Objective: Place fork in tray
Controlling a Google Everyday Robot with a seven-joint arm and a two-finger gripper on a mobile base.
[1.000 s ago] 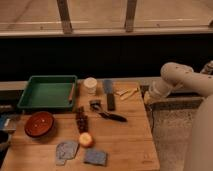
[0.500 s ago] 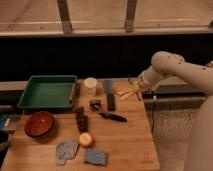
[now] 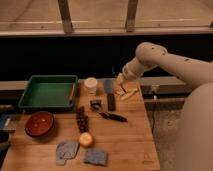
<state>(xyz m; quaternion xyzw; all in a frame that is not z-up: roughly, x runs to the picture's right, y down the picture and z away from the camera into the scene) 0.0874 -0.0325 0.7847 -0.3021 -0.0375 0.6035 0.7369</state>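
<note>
The green tray [image 3: 30, 96] sits at the back left of the wooden table. A small silver-grey piece, seemingly the fork [image 3: 95, 104], lies just in front of the white cup [image 3: 90, 85], right of the tray. My gripper [image 3: 120, 81] hangs over the table's back right, above the pale wooden utensils [image 3: 128, 93] and right of the cup. It is about a hand's width to the right of the fork and apart from it. Nothing shows in the gripper.
A black-handled utensil [image 3: 113, 117] and a dark flat block [image 3: 111, 101] lie mid-table. A red-brown bowl [image 3: 40, 123], a dark bar [image 3: 81, 120], an apple [image 3: 87, 139], a grey cloth [image 3: 66, 150] and a blue sponge [image 3: 96, 157] fill the front. A dark wall and rail stand behind.
My arm has swung left from beyond the table's right edge, and the gripper has risen over the back right of the table by the wooden utensils. The objects have not moved.
</note>
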